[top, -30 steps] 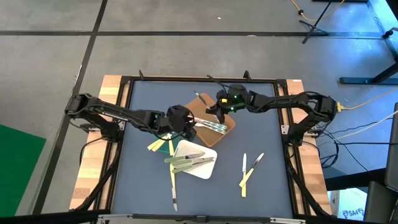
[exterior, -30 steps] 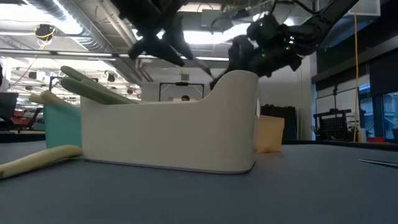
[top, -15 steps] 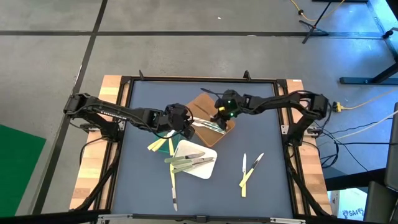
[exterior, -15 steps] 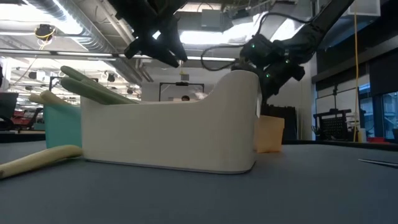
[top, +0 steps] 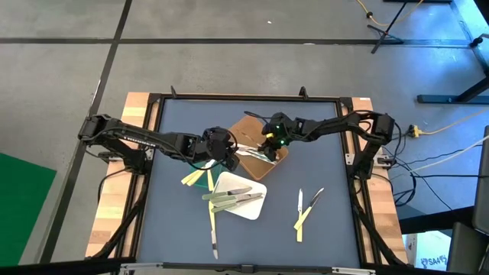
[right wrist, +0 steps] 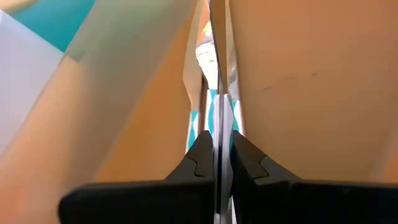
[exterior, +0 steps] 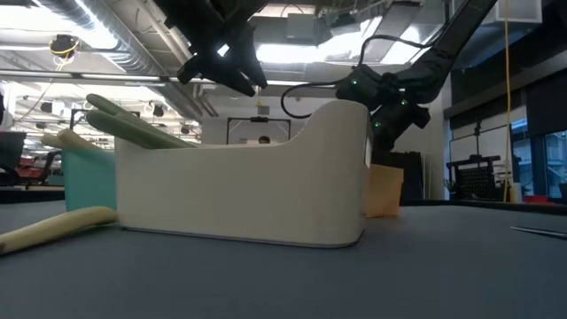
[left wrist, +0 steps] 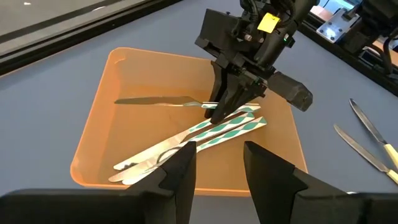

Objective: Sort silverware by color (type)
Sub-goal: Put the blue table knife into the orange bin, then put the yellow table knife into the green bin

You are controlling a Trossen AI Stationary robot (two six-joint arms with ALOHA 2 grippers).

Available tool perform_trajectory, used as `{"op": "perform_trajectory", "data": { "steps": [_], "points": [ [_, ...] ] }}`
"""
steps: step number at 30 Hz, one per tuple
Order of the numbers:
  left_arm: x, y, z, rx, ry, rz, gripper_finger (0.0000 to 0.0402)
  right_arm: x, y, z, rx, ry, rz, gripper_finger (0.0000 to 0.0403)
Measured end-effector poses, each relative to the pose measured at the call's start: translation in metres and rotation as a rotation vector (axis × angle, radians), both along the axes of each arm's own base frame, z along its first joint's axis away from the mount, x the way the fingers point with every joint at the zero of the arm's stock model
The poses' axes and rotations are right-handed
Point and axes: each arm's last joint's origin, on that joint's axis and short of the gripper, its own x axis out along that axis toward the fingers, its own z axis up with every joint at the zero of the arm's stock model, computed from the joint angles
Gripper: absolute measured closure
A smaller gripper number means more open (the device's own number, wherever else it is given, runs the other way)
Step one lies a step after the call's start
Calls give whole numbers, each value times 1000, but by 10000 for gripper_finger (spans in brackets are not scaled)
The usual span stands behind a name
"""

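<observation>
well — right pincer (left wrist: 217, 114) clamps one knife (left wrist: 163, 102) in brown tray (left wrist: 99, 137); left pincer (left wrist: 219, 163) part open.

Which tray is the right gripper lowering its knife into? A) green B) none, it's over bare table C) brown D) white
C: the right gripper, shut on a knife, reaches down into the brown tray, where its fingertips sit by the teal-patterned pieces; the white tray lies apart from it.

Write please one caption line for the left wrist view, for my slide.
Right gripper, shut on a knife, lowers it into the brown tray beside striped-handled cutlery.
</observation>
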Motion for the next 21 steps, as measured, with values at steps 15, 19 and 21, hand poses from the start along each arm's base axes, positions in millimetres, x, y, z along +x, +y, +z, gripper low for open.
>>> {"op": "perform_trajectory", "data": {
  "steps": [15,19,21],
  "points": [
    [0,0,0,0,0,0,275,1,-1,-1,-33,1,-29,353],
    [0,0,0,0,1,0,275,1,-1,-1,-32,3,-29,341],
    [0,0,0,1,0,0,275,1,-1,-1,-32,3,-29,338]
  ]
}}
